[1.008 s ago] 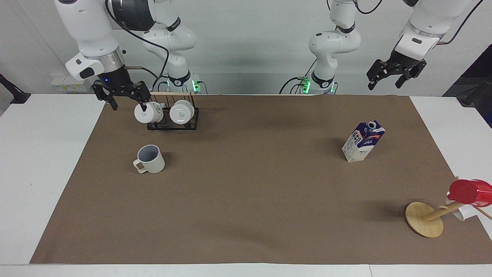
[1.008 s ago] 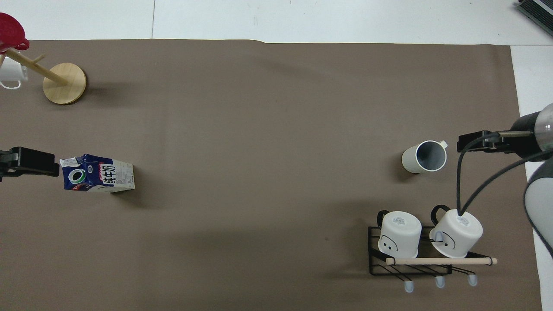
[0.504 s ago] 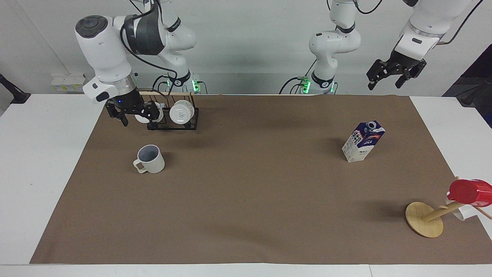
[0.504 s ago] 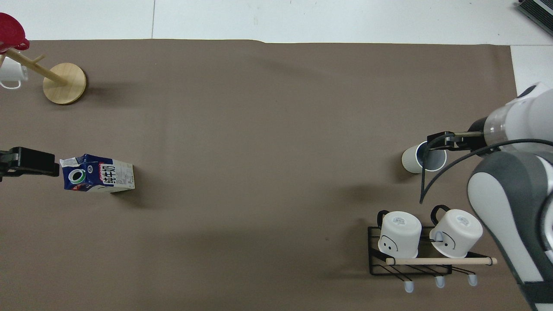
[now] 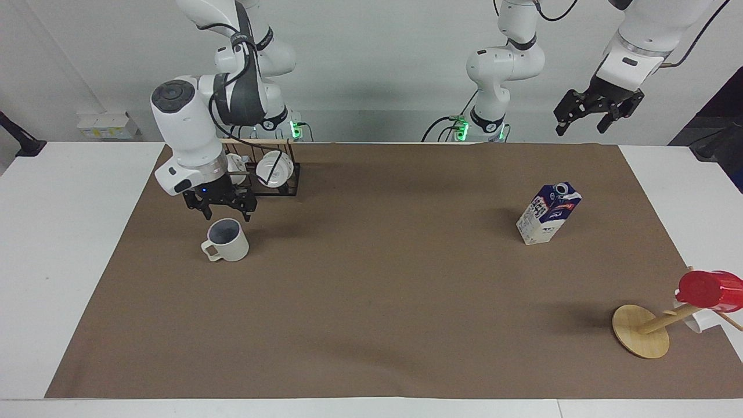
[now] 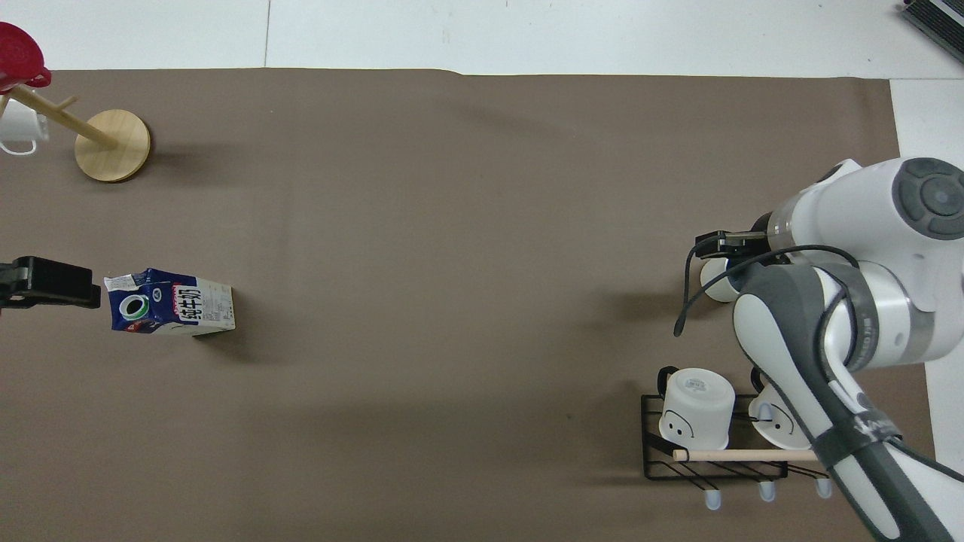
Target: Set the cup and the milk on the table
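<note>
The cream-white cup [image 5: 227, 242] stands upright on the table's brown mat [image 5: 371, 302], its handle turned away from the robots. My right gripper [image 5: 226, 213] hangs open just above the cup's rim, not touching it. In the overhead view the right arm hides most of the cup [image 6: 714, 281]. Toward the left arm's end of the mat, the milk [image 5: 548, 213] carton stands upright with its blue top and white spout up. My left gripper [image 5: 598, 113] waits open, high in the air. In the overhead view it shows beside the milk [image 6: 172, 302].
A black wire rack [image 5: 290, 184] holding two upturned white mugs [image 6: 697, 406] stands nearer to the robots than the cup. A wooden mug tree [image 5: 641, 332] carrying a red cup [image 5: 705, 289] stands at the left arm's end, farther out than the milk.
My right arm has come down from higher up to just above the cup, its gripper still open. The left arm, the cup and the milk have not moved.
</note>
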Tool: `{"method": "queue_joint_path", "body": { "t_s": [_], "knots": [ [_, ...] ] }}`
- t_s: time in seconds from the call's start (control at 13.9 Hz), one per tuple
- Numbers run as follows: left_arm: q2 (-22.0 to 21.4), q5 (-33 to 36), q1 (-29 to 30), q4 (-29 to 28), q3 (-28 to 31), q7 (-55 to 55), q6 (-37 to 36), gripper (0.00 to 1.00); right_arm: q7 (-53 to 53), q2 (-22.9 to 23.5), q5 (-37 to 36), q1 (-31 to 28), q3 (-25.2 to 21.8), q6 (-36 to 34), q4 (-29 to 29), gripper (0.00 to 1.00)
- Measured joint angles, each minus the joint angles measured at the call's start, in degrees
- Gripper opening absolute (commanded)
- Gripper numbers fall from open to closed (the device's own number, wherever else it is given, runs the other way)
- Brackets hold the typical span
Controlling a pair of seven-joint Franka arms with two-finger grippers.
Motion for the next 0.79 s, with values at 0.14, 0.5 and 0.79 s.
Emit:
{"method": "queue_joint_path", "body": {
  "t_s": [0.14, 0.5, 0.79],
  "knots": [
    [0.0, 0.0, 0.0, 0.0, 0.1, 0.0, 0.0, 1.00, 0.9, 1.9, 0.0, 0.1, 0.0, 1.8, -0.3, 1.00],
    [0.0, 0.0, 0.0, 0.0, 0.2, 0.0, 0.0, 1.00, 1.6, 3.4, 0.0, -0.1, -0.2, 5.3, -3.0, 1.00],
    [0.0, 0.0, 0.0, 0.0, 0.2, 0.0, 0.0, 1.00, 2.3, 3.6, 0.1, -0.8, -0.2, 5.4, -4.2, 1.00]
  ]
}}
